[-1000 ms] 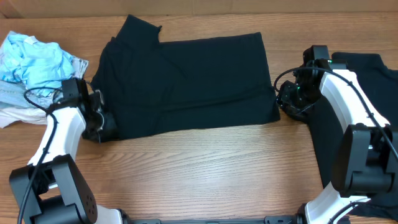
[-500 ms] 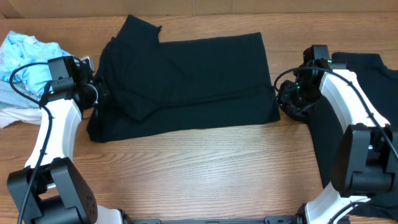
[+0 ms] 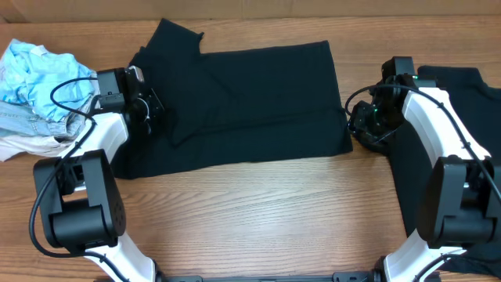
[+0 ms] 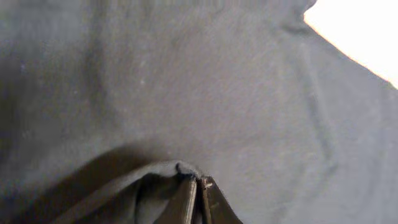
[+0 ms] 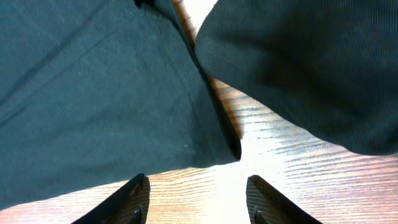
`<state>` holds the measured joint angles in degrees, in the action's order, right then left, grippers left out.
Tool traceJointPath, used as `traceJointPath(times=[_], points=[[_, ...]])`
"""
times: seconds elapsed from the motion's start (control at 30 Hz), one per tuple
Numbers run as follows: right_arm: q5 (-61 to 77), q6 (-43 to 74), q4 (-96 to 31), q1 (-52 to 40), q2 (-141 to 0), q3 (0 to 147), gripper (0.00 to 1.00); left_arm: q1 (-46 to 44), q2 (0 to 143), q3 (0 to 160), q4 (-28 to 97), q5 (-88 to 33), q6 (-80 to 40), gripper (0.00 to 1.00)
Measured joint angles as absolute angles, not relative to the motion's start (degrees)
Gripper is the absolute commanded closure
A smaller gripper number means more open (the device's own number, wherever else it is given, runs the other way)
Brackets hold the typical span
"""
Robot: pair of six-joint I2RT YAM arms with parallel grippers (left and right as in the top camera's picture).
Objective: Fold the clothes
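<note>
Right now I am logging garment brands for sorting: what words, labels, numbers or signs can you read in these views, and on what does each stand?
No text can be read in any view.
Spread black short-sleeved T-shirt: plain fabric, no print or tag in view.
Second black garment at the right edge: plain, no lettering.
Crumpled light blue cloth pile: no lettering seen.
Wooden table: wood grain only.

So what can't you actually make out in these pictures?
1. Overhead: the second black garment at the right is cut off by the frame edge and partly covered by the white right arm; shape unclear.
2. Overhead: the crumpled light blue cloth pile runs off the left edge; piece count unknown.
3. Left wrist: the plain black T-shirt fills the frame; its fold hides how much fabric the left fingers pinch.
</note>
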<state>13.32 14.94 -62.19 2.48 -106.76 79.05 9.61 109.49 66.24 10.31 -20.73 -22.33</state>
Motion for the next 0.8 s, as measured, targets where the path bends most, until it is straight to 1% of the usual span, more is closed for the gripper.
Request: traceJointPath(times=[0.07,0.1,0.17,0.2,0.27,0.3,0.33,0.4,0.43,0.47,0.5,0.53,0.6,0.7,0.73,0.8], points=[[13.3,15.0,-62.1,2.5,-106.8,79.0,0.46,10.3,109.5,68.2,11.9,-23.4,-22.9,0.44],[13.3,14.9,-62.2,2.5,-106.8,79.0,0.46,10.7,109.5,69.8,13.0,-24.9,-22.8,0.35],[13.3,15.0,-62.2,2.5,-106.8,79.0,0.45,11.2,109.5,74.0,17.7,-28.2,-20.8,0.28],[13.3,14.9,-62.3,2.5,-106.8,79.0,0.43,11.4,109.5,76.4,21.7,-29.7,-18.6,0.26],[13.3,14.9,-62.7,2.5,-106.8,79.0,0.42,11.4,109.4,79.6,27.7,-31.2,-15.0,0.27],[13.3,14.9,-62.8,2.5,-106.8,79.0,0.41,11.3,109.3,80.6,31.4,-31.3,-12.7,0.33],[13.3,14.9,-63.0,2.5,-106.8,79.0,0.41,11.4,109.3,81.3,34.9,-31.1,-10.7,0.45],[13.3,14.9,-63.2,2.5,-106.8,79.0,0.40,11.3,109.3,81.8,40.8,-30.8,-7.6,0.74],[13.3,15.0,-63.3,2.5,-106.8,79.0,0.39,11.3,109.3,81.9,46.8,-30.2,-5.2,0.70],[13.3,14.9,-63.4,2.5,-106.8,79.0,0.39,11.3,109.3,81.9,48.2,-29.9,-4.5,0.55],[13.3,15.0,-63.4,2.5,-106.8,79.0,0.39,11.2,109.3,82.1,50.9,-28.8,-3.5,0.48],[13.3,14.9,-63.4,2.5,-106.8,79.0,0.38,10.9,109.3,82.1,54.3,-27.7,-2.6,0.44],[13.3,15.0,-63.5,2.5,-106.8,79.0,0.39,10.4,109.3,81.9,58.0,-25.1,-2.0,0.48],[13.3,15.0,-63.5,2.5,-106.8,79.0,0.38,9.3,109.3,81.8,59.0,-23.1,-1.0,0.47],[13.3,14.9,-63.5,2.5,-106.8,79.0,0.38,8.8,109.3,81.8,58.7,-22.7,-1.0,0.45],[13.3,15.0,-63.5,2.5,-106.8,79.0,0.38,7.6,109.3,81.6,58.5,-21.7,-0.8,0.39]])
